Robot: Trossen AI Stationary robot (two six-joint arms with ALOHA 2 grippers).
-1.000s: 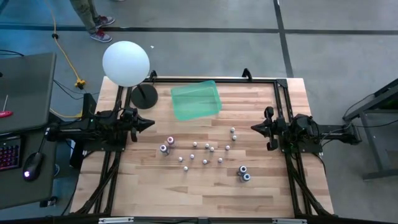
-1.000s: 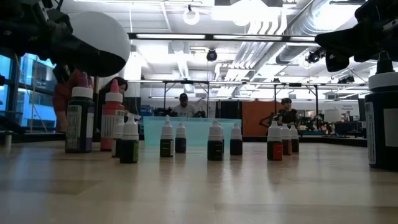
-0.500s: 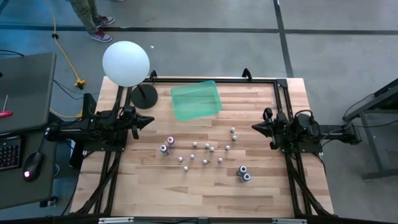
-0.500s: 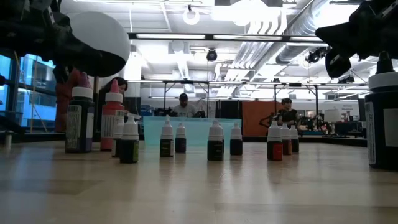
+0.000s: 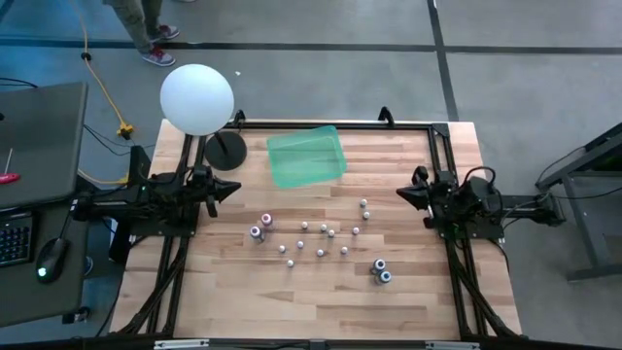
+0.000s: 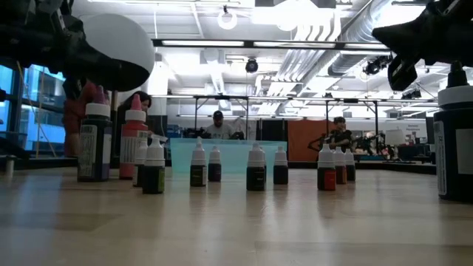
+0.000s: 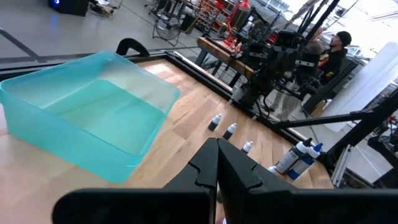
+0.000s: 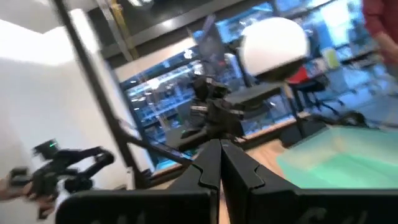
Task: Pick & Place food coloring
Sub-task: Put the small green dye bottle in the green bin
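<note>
High view shows the job barely begun: the food coloring bottles (image 5: 321, 241) stand scattered across the middle of the wooden table (image 5: 408, 301), none of them in the green tray (image 5: 306, 156) that sits toward the far edge near the white globe lamp (image 5: 197, 97). The right gripper (image 5: 402, 193) hangs at the table's right side with its fingers pressed together and nothing between them, and the nearest small bottle (image 5: 364, 205) is still well away from its tip. The left gripper (image 5: 236, 190) waits at the left side, likewise pinched closed and empty. From where I stand this looks like the approach step, before any pick. I would guess the next move calls for the right fingers to spread, drop over a single cap, and avoid knocking the close neighbours in the cluster.
</note>
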